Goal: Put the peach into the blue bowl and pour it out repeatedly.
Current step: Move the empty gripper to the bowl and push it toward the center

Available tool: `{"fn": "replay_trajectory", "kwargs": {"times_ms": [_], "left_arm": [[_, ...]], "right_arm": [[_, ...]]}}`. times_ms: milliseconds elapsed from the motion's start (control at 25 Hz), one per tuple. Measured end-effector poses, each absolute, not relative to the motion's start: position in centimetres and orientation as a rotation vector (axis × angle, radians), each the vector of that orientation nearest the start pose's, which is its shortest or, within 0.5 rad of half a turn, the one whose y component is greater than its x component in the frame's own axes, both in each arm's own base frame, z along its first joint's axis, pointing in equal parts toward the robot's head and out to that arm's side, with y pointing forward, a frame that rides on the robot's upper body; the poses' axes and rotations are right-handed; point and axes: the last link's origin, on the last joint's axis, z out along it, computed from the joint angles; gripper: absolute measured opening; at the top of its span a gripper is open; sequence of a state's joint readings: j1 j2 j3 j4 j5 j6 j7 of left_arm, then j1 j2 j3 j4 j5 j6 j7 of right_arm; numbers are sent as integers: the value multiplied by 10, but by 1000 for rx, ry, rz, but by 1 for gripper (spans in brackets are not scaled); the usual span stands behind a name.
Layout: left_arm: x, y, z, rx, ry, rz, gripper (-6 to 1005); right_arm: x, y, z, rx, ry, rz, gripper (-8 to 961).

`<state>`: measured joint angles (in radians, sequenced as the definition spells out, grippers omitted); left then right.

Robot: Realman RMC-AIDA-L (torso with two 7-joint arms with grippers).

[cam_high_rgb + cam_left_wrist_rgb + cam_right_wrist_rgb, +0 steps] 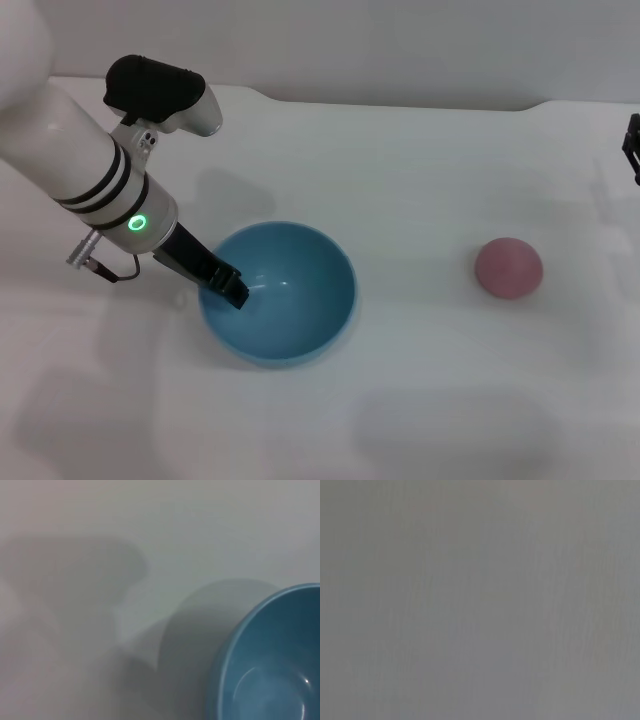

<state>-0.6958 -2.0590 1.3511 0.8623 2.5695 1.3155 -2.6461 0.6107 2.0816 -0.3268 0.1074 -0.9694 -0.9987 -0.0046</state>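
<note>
L pincer point(232, 288) at the near-left rim of blue bowl point(290, 300), black fingers closing on the rim wall, one inside, one outside. Bowl upright on white bench point(420, 400), nothing in it. Peach point(508, 267) on bench, well apart to bowl's right. R pincer point(633, 145) at far right edge; opening: cannot tell.

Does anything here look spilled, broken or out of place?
Nothing stands out. The blue bowl sits upright and empty, the left gripper at its rim. The peach lies whole on the table, apart from the bowl.
</note>
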Motion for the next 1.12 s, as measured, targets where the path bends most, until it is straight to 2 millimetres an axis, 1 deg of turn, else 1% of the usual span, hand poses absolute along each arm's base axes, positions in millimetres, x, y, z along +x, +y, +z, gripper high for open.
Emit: {"fn": "replay_trajectory", "kwargs": {"times_ms": [40,240,480,600,680,840,880,920,960,1000,1080,1120], "left_arm": [[-245,367,-40,-2436,-1328,521,510],[-245,367,-40,-2436,-1328,522,263],[-245,367,-39,-2432,-1345,509,142],[-245,367,-38,-2426,-1355,503,82],[-244,368,-37,-2420,-1361,493,42],[-244,370,-35,-2409,-1380,467,8],[-243,370,-34,-2411,-1379,462,-1],[-243,370,-34,-2411,-1379,462,-1],[-242,371,-34,-2413,-1374,458,-1],[-240,373,-34,-2417,-1362,443,-1],[-235,375,-32,-2425,-1348,399,-1],[-233,376,-32,-2428,-1349,380,-1]], "right_arm": [[333,363,-25,-1632,574,445,654],[334,363,-25,-1630,573,444,653],[334,364,-23,-1622,575,448,653],[333,365,-23,-1609,611,478,653],[332,368,-20,-1584,665,534,653],[327,380,-9,-1520,791,699,652],[327,388,-2,-1485,883,770,652],[327,388,-2,-1485,883,770,652],[328,393,2,-1462,948,814,652],[331,400,7,-1444,1070,866,652],[330,405,9,-1458,1151,906,653],[326,409,11,-1501,1201,928,653]]}}
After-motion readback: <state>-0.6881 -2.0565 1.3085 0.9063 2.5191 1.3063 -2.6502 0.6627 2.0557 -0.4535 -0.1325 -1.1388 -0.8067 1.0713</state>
